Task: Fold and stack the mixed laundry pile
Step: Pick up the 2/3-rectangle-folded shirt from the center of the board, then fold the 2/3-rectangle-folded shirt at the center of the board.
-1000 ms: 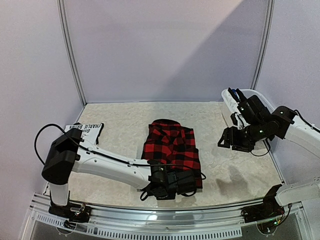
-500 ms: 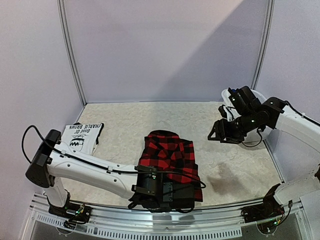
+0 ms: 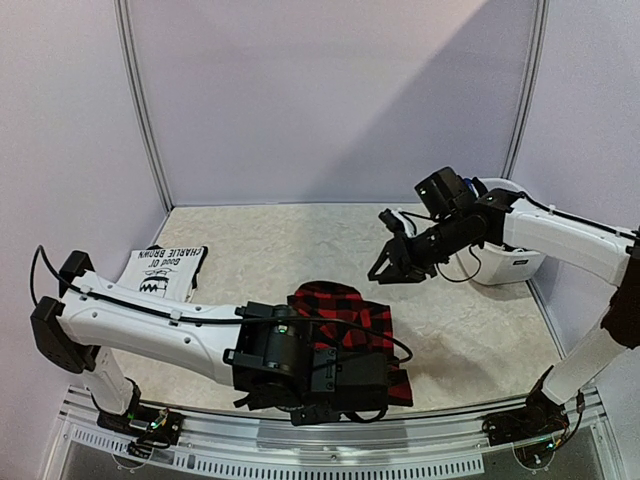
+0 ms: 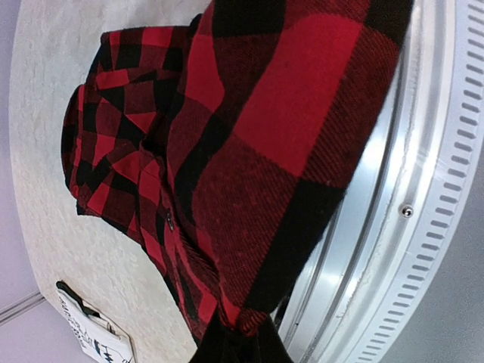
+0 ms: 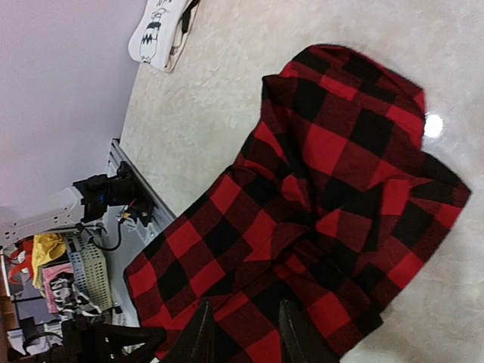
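Note:
A red-black plaid shirt (image 3: 340, 310) lies near the table's front edge, part of the mixed laundry pile. My left gripper (image 3: 375, 388) is shut on its near hem. In the left wrist view the plaid shirt (image 4: 227, 151) hangs bunched from the left gripper (image 4: 242, 340), lifted over the rail. My right gripper (image 3: 390, 262) hovers in the air beyond the shirt's far right corner. Its fingers (image 5: 198, 333) stand apart with nothing between them, and the plaid shirt (image 5: 333, 189) lies below. A folded white T-shirt (image 3: 165, 270) with black print rests at the left, also in the wrist views (image 4: 94, 340) (image 5: 162, 30).
A white plastic tub (image 3: 510, 262) stands at the right edge behind the right arm. A metal rail (image 3: 300, 440) (image 4: 423, 189) runs along the near table edge. Walls close the back and sides. The left arm base (image 5: 98, 193) and clutter show beyond the table.
The right arm has swung left from the tub toward the shirt, its jaws narrowing. The left arm has drawn the shirt's near hem up and toward the front rail.

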### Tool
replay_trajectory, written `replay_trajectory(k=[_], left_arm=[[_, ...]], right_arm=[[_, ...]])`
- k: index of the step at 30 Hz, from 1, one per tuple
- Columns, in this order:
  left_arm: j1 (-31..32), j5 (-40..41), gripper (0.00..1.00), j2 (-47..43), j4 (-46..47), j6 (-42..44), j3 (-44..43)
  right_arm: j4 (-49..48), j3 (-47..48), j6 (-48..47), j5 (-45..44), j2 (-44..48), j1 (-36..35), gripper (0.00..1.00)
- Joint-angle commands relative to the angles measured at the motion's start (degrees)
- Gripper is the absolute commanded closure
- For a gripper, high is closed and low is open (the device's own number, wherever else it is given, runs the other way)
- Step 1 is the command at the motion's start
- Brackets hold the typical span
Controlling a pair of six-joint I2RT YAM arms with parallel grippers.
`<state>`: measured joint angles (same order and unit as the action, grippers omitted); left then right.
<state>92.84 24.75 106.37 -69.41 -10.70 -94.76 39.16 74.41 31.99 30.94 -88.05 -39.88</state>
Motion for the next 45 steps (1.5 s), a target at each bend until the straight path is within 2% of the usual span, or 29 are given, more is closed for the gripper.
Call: replay_trajectory(k=[1, 5, 10, 22, 28, 30, 33, 36, 40, 45], left_arm=[[1.5, -1.5, 1.00, -1.7, -3.3, -1.2, -2.0], [1.6, -1.3, 1.00, -1.7, -3.9, -1.3, -2.5], [1.6, -1.0, 1.00, -1.9, -3.6, -0.7, -2.6], [-0.2, -0.3, 1.00, -2.8, -3.6, 1.3, -1.9], [-3.1, -1.2, 1.00, -3.4, -2.2, 3.5, -1.5], [-4.1, -1.2, 1.00, -3.4, -2.1, 4.6, -1.9], [-5.5, -1.2, 1.00, -3.1, -2.4, 6.8, -3.4], [-6.8, -1.5, 1.00, -2.7, -2.9, 9.0, -4.9], [-8.7, -2.0, 1.00, -2.3, -3.2, 12.5, -6.2], [-10.6, -2.9, 1.00, -1.6, -2.5, 16.2, -7.5]], right_arm=[[-6.9, -1.3, -0.3, 8.6, -4.2, -4.5, 0.76], [-12.0, -4.1, 1.6, 10.6, -7.9, -8.1, 0.91], [-19.1, -7.1, 3.1, 12.6, -12.5, -12.3, 1.00], [-29.6, -13.7, 6.9, 13.9, -21.4, -19.2, 1.00], [-41.9, -21.5, 13.2, 15.1, -22.1, -19.7, 1.00], [-43.2, -21.9, 14.5, 15.8, -22.5, -19.7, 1.00], [-39.7, -20.2, 13.5, 15.1, -21.3, -19.7, 1.00], [-29.6, -15.6, 10.5, 12.5, -18.7, -19.7, 1.00], [-18.1, -9.6, 6.6, 5.9, -16.0, -17.9, 0.99], [-10.8, -7.1, 7.1, -1.7, -11.1, -13.0, 0.96]])
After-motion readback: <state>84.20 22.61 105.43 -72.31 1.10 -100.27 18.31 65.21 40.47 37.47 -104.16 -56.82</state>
